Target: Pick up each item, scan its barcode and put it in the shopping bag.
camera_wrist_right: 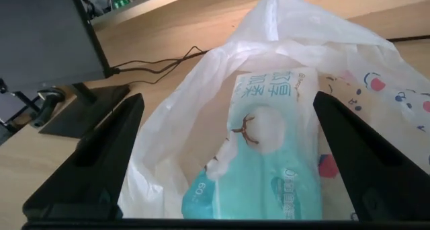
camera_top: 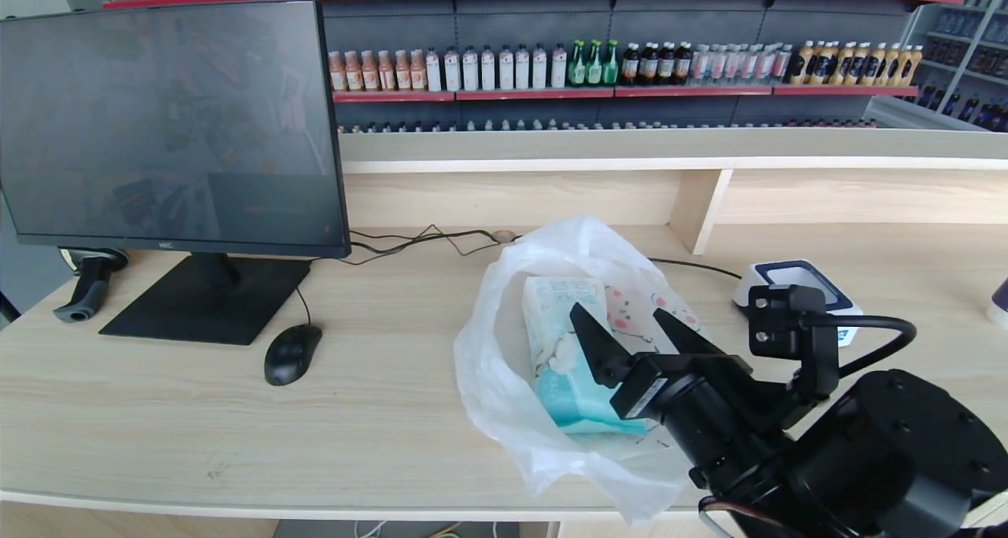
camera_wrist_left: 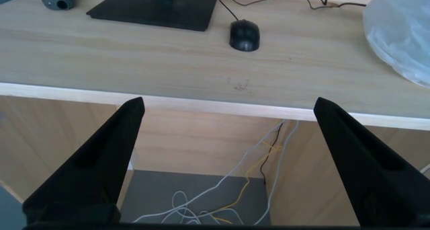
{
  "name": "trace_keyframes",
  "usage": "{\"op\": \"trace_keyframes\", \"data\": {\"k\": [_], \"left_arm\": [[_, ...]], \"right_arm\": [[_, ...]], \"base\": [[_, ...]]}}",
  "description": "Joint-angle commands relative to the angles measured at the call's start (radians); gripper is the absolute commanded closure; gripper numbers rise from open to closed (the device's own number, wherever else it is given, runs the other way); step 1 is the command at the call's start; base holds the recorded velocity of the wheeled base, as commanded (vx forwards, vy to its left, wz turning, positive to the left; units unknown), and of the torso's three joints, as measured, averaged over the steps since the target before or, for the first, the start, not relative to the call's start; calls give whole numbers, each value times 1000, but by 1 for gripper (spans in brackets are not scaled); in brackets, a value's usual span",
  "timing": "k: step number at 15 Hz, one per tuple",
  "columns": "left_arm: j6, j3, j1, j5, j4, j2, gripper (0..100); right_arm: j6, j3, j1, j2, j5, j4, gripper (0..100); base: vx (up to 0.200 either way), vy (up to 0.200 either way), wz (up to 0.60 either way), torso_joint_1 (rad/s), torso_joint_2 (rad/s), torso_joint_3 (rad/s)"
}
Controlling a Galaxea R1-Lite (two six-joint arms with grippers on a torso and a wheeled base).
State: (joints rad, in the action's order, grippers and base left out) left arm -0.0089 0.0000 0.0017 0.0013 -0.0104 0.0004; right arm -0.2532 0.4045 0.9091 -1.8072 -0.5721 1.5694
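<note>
Head camera looks down across the counter (camera_top: 157, 412) — both wrist cameras, nearer, share the shopping bag (camera_top: 488, 365).

The right gripper (camera_top: 617, 311) hides part of the right side of the teal-and-white soft tissue pack (camera_top: 561, 341) and most of the white pink-spotted packet (camera_top: 634, 302) inside the translucent white plastic shopping bag (camera_top: 488, 365); a dark rounded object (camera_top: 1000, 302) is cut off by the head view's right edge, unidentifiable

The shopping bag (camera_top: 504, 380) lies just below the right gripper (camera_top: 622, 317) (on the counter (camera_top: 157, 412)), with the tissue pack (camera_top: 563, 357) inside. The scanner (camera_top: 795, 282) sits behind and right of the gripper; the mouse (camera_top: 292, 353) and monitor (camera_top: 169, 120) are well left.
</note>
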Motion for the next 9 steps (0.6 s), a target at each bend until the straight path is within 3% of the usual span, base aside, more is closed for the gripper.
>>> {"op": "trace_keyframes", "data": {"k": [1, 8, 9], "left_arm": [[0, 0, 0, 0, 0, 0, 0], [1, 0, 1, 0, 1, 0, 0], [0, 0, 1, 0, 1, 0, 0]], "right_arm": [[2, -4, -4, 35, 0, 1, 0], [20, -67, -30, 105, 0, 1, 0], [25, -75, -32, 114, 0, 1, 0]], "base": [[0, 0, -600, 7, 2, 2], [0, 0, -600, 3, 2, 2], [0, 0, 0, 0, 0, 0]]}}
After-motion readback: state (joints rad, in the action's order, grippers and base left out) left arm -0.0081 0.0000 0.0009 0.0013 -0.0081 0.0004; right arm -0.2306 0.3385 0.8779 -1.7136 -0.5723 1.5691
